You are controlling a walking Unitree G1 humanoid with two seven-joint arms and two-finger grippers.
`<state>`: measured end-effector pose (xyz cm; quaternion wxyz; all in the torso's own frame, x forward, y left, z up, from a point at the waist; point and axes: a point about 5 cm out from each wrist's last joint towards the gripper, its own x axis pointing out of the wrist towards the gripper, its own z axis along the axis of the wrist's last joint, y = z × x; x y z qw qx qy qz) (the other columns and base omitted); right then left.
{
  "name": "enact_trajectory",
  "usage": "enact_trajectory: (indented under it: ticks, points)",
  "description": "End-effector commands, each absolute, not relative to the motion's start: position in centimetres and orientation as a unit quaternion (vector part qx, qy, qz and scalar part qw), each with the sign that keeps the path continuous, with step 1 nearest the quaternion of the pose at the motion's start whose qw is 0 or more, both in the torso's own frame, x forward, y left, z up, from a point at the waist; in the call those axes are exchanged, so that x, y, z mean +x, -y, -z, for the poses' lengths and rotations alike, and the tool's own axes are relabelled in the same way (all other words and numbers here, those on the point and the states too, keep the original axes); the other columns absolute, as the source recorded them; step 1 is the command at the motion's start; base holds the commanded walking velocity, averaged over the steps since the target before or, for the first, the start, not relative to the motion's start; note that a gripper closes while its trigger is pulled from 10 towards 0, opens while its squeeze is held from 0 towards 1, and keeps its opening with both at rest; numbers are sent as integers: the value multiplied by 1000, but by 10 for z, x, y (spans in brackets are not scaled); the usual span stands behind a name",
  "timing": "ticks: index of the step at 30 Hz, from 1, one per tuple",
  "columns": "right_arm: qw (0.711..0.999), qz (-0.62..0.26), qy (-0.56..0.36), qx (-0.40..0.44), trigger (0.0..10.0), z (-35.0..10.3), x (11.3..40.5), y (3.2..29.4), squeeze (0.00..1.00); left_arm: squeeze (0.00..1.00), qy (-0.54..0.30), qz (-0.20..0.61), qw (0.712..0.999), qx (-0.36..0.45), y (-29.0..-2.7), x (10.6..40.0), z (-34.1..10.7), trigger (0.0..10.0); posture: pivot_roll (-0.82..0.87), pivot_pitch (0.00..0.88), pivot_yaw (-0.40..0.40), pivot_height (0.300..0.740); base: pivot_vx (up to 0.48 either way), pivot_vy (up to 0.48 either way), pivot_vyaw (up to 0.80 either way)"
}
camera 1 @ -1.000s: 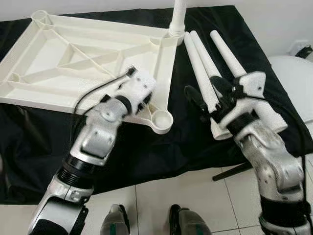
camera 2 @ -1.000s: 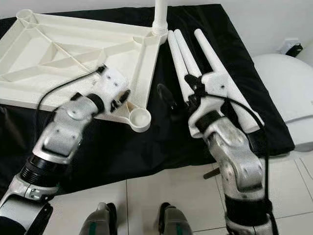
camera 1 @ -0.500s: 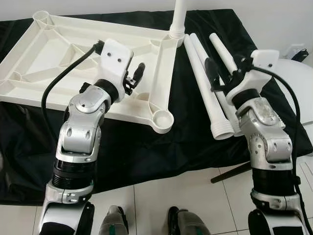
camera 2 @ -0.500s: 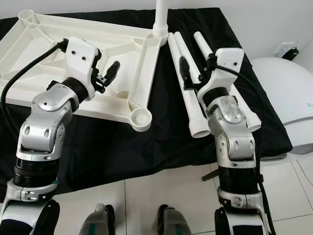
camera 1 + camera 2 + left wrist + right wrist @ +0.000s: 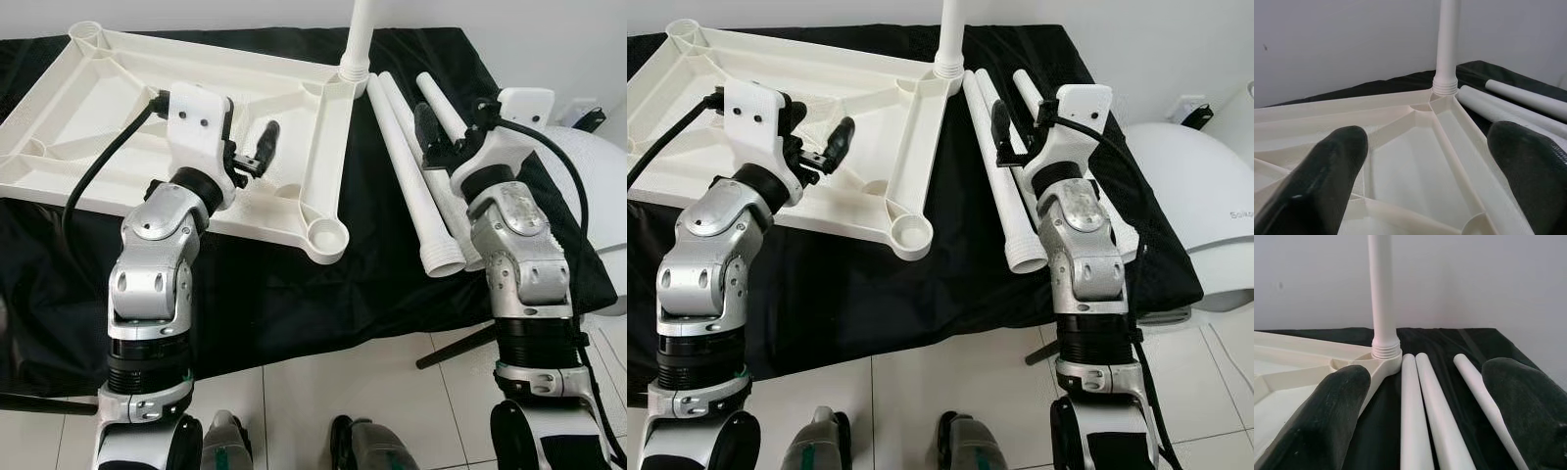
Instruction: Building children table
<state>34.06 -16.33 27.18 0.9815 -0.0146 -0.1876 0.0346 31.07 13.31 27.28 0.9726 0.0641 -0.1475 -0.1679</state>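
The white tabletop (image 5: pixel 186 108) lies upside down on the desk (image 5: pixel 294 284), which is draped in black cloth, with one leg (image 5: pixel 359 34) already standing upright in its far right corner socket. Three loose legs (image 5: pixel 416 166) lie side by side on the cloth just to the right of it. The left hand (image 5: pixel 257 149) hovers over the tabletop's ribbed underside, its fingers spread and holding nothing; the right hand (image 5: pixel 443 132) hangs above the loose legs, also released and empty. Judging from this, the next step is picking up a leg, and that is where trouble could start: the legs are smooth and round, and two of them lie close together, so a grasp that closes off-centre may pinch two at once or roll one away toward the desk's right edge. The near corner socket (image 5: pixel 326 238) sits close to the desk's front edge, so a push on that corner while seating a leg could slide or tip the whole tabletop. A careless sweep of either arm could also knock the standing leg askew.
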Motion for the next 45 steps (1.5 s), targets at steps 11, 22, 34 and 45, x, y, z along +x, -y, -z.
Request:
enact_trajectory:
  ticks: [11, 22, 34, 45]
  points:
    - [977, -7, 200, -69, 10000, -274, 355, 172, 0, 0, 137, 87, 986, 26, -145, 317, -268, 10000, 45, 51, -76, 740, 0, 0, 0]
    - [978, -39, 187, -80, 10000, -268, 359, 162, 0, 0, 126, 58, 990, 19, -152, 322, -266, 10000, 42, 28, -86, 740, 0, 0, 0]
    - [993, -5, 98, -66, 10000, -245, 376, 159, 0, 0, 74, 150, 981, 99, -123, 316, -246, 10000, 40, 16, -84, 740, 0, 0, 0]
    - [999, -6, 7, -39, 10000, -225, 380, 148, 0, 0, 75, 287, 947, 123, -93, 288, -237, 10000, 64, 43, -92, 740, 0, 0, 0]
